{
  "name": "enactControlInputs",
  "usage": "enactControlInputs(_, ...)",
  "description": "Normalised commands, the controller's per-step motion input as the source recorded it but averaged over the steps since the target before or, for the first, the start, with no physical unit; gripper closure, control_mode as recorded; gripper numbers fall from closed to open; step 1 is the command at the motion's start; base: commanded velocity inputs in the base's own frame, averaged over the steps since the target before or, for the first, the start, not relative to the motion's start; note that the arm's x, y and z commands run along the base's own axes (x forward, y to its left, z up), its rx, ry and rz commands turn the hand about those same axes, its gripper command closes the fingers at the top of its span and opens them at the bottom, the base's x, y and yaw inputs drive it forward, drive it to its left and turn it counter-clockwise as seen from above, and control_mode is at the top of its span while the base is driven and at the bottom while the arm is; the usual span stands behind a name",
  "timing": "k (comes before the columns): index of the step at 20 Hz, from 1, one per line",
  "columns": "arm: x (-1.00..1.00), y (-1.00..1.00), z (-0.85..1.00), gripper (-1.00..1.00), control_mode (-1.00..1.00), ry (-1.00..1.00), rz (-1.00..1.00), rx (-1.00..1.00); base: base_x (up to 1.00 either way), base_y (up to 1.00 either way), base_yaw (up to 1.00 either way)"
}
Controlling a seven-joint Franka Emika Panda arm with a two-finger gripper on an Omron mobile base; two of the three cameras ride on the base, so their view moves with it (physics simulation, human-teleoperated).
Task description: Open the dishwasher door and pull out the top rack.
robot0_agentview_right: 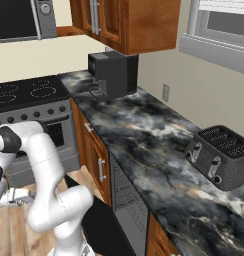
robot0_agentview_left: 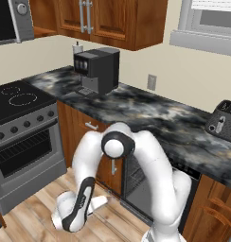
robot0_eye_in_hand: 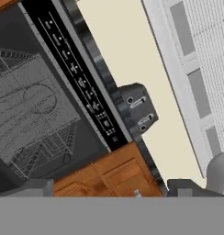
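The black dishwasher door (robot0_agentview_right: 103, 226) hangs swung out and down from under the marble counter, beside my arm. Behind it the opening shows grey wire racks (robot0_agentview_left: 135, 180). In the hand view, which is rolled, the top rack (robot0_eye_in_hand: 35, 104) is a wire grid inside the tub, just under the black control strip (robot0_eye_in_hand: 81, 82). My gripper (robot0_agentview_left: 104, 201) is low in front of the opening, near the floor. Its fingertips (robot0_eye_in_hand: 32, 188) stand wide apart and the gripper (robot0_eye_in_hand: 109, 192) is open, holding nothing.
A grey oven (robot0_agentview_left: 22, 151) stands left of the dishwasher, with brown cabinet doors (robot0_agentview_left: 86, 130) between them. On the counter (robot0_agentview_right: 144, 150) sit a black coffee machine (robot0_agentview_left: 96, 70) and a dark toaster (robot0_agentview_right: 221, 155). Wood floor (robot0_agentview_left: 32, 212) lies in front.
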Motion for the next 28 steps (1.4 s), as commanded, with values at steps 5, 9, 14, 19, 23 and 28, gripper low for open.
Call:
enactControlInputs(5, 0.00, -0.56, 1.00, -1.00, -1.00, 0.12, 0.00, 0.35, 0.00, 0.00, 0.00)
enactControlInputs(9, 0.00, -0.57, 1.00, -1.00, -1.00, 0.17, 0.00, 0.30, 0.00, 0.00, 0.00)
enactControlInputs(14, 0.00, -0.51, 0.79, -1.00, -1.00, 0.21, 0.01, 0.19, 0.00, 0.00, 0.00)
enactControlInputs(19, 0.05, -0.50, 0.20, -1.00, -1.00, 0.28, 0.00, 0.06, 0.00, 0.00, 0.00)
enactControlInputs(23, 0.21, -0.41, 0.01, -1.00, -1.00, 0.16, 0.00, 0.00, 0.00, 0.00, 0.00)
enactControlInputs(28, 0.33, -0.26, 0.00, -1.00, -1.00, 0.06, 0.00, 0.00, 0.00, 0.00, 0.00)
